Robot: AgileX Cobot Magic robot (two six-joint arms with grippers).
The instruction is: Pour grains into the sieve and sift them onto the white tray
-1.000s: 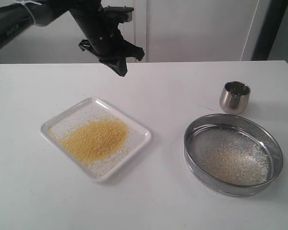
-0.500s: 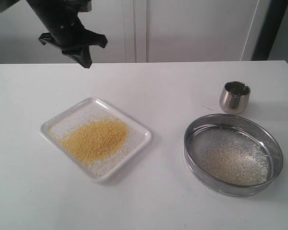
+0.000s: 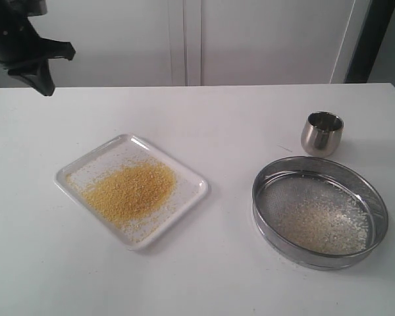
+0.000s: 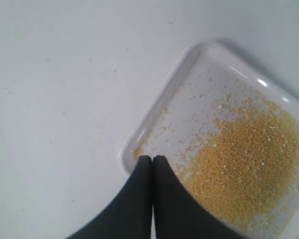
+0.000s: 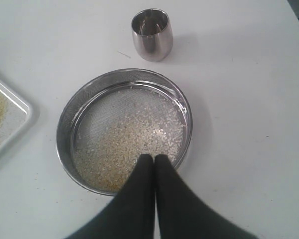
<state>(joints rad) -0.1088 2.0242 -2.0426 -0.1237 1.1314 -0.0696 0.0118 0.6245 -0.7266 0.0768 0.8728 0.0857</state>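
Left wrist view: beneath my left gripper, jaws together and empty, the grains lie sifted on the white tray; the task looks finished.

Bare robot test bench, more lab than kitchen

A plain white table carries a few staged items. A white tray of yellow grains sits toward its left edge, and a steel sieve and a small steel cup sit toward its right edge. Behind the far edge stand blank pale wall panels with a dark upright strip at the right. The black left gripper of a robot arm hangs above the far left corner.
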